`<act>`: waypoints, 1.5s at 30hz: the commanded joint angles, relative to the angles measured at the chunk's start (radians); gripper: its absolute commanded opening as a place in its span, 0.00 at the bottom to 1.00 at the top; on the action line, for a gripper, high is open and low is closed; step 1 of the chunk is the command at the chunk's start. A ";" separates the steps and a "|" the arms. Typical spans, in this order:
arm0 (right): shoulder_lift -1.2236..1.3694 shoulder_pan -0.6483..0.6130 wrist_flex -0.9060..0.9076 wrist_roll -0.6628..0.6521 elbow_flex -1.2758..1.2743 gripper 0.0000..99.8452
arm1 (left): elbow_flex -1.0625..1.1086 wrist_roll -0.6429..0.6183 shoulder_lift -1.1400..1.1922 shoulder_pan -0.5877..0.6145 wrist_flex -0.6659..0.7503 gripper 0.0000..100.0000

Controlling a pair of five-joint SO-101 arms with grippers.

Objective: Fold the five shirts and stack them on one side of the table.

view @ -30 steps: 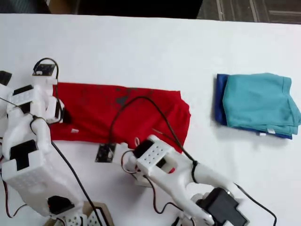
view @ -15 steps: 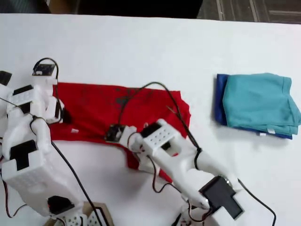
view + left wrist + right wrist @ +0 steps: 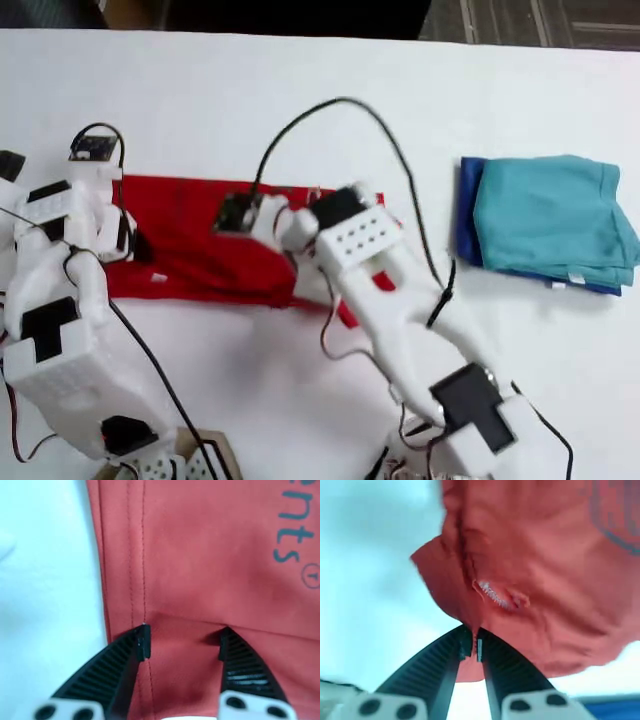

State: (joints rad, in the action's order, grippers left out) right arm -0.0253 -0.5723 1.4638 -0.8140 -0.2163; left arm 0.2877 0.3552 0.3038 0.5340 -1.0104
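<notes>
A red shirt (image 3: 195,240) lies flat across the left half of the white table (image 3: 300,90). My left gripper (image 3: 138,246) rests on the shirt's left end. In the left wrist view it (image 3: 182,642) stands open, both fingertips pressed onto the red fabric (image 3: 200,555) beside a seam. My right gripper (image 3: 308,284) is over the shirt's right part, shut on a bunched edge of the red shirt (image 3: 535,570), as the right wrist view shows (image 3: 470,649). The held cloth hangs lifted off the table. A flap of red (image 3: 348,312) shows below the right arm.
At the right side of the table a folded teal shirt (image 3: 550,215) lies on top of a folded blue shirt (image 3: 468,210). A black cable (image 3: 330,105) arcs above the right arm. Bare white table runs along the far side and the near middle.
The right arm has swung from the table's near side toward the far side, pulling part of the shirt's near edge up. The left arm has kept still.
</notes>
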 commanded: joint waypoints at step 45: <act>0.323 0.021 0.182 0.104 0.552 0.04 | -0.012 -0.006 0.006 -0.002 0.009 0.24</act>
State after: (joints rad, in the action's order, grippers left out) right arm 0.4411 -0.4787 1.7001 -0.7480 0.4895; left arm 0.2877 0.3552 0.3038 0.5340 -1.0104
